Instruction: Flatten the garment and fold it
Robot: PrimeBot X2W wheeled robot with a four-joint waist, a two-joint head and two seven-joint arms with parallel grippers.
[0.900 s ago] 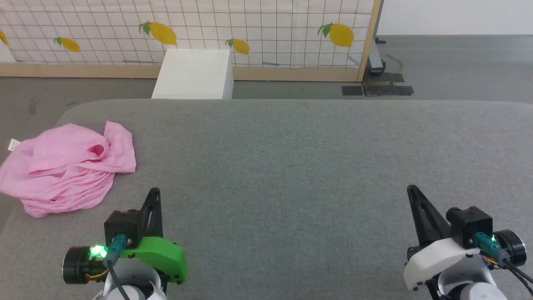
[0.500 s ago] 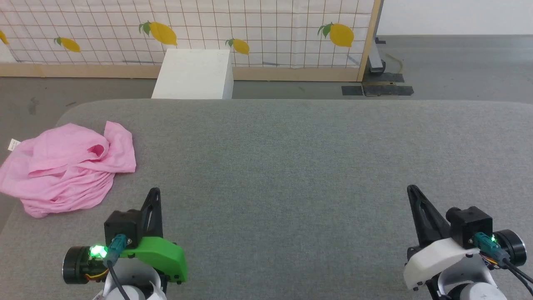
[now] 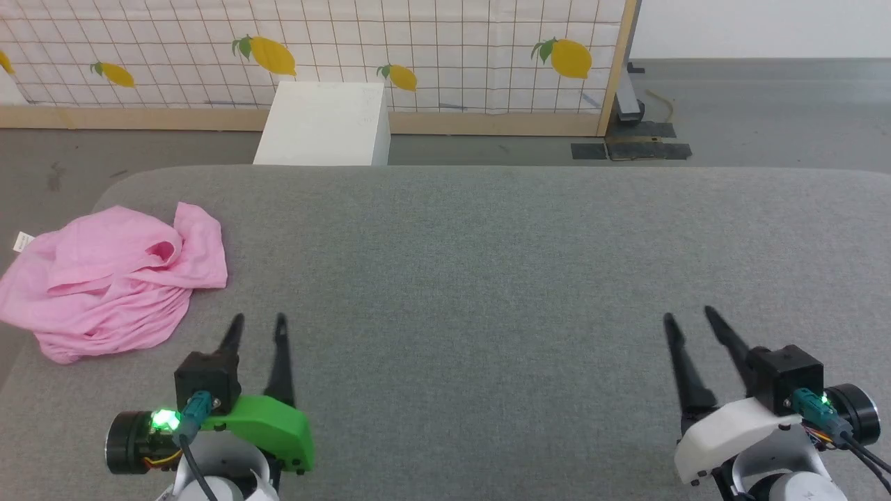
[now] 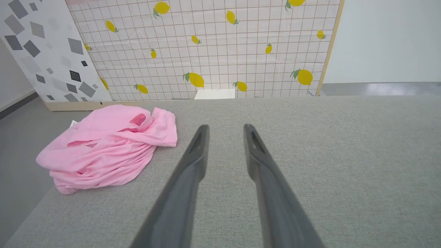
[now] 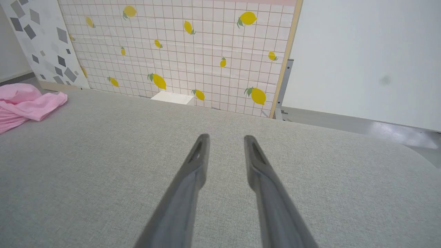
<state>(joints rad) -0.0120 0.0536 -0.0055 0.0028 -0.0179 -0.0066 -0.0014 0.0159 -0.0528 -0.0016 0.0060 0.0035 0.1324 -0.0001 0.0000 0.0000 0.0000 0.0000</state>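
The pink garment (image 3: 111, 278) lies crumpled in a heap at the left edge of the grey table (image 3: 487, 264), its small white label (image 3: 22, 241) poking out at the far left. The left wrist view has the garment (image 4: 106, 144) left of my fingers. My left gripper (image 3: 259, 323) hovers open near the front edge, just right of the heap and apart from it. At the front right, my right gripper (image 3: 689, 317) is open too, holding nothing. The garment (image 5: 24, 103) sits far left in the right wrist view.
A white box (image 3: 326, 124) stands on the floor behind the table. A lemon-patterned tiled screen (image 3: 418, 49) with a wooden frame runs along the back. Grey floor lies beyond the table's left edge, where the garment partly overhangs.
Both grippers have opened: each pair of fingers, shut together before, now stands spread apart. The garment has not moved.
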